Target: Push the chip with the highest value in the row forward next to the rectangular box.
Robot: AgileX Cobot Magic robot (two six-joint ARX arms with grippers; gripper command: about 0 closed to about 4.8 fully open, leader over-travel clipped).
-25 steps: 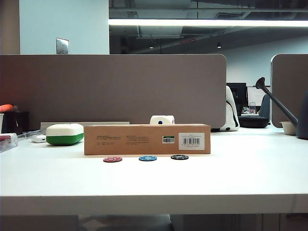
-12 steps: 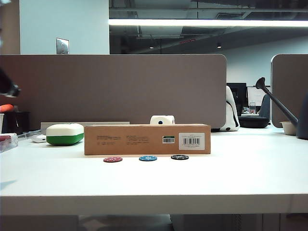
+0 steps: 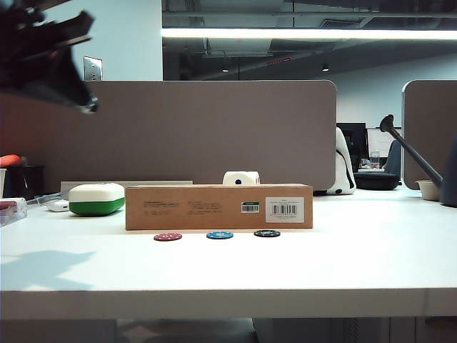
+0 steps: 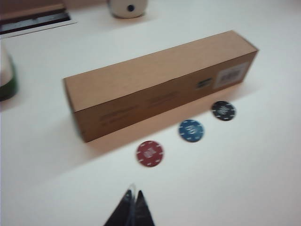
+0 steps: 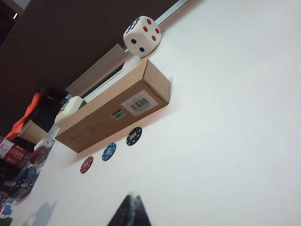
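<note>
Three chips lie in a row just in front of the rectangular box (image 3: 218, 206) (image 4: 155, 80) (image 5: 113, 108): red (image 3: 167, 236) (image 4: 149, 153), blue (image 3: 219, 234) (image 4: 191, 130) and the black chip (image 3: 266, 233) (image 4: 223, 110) (image 5: 134, 136), marked 100, below the box's barcode end. A narrow gap separates the black chip from the box. My left gripper (image 4: 133, 192) (image 3: 89, 107) hangs high over the table's left side, shut and empty, well short of the red chip. My right gripper (image 5: 133, 194) is also shut and empty, raised off the table away from the chips; the exterior view does not show it.
A white-and-green case (image 3: 96, 199) sits left of the box, and a white die (image 3: 240, 178) (image 5: 142, 36) behind it. A brown partition (image 3: 214, 128) closes the back. Small clutter (image 3: 7, 207) lines the left edge. A dark long-spouted can (image 3: 414, 157) stands at the far right.
My left arm has swung into the exterior view at the upper left, now large and dark, casting a shadow on the table's left side. Chips and box have not moved.
</note>
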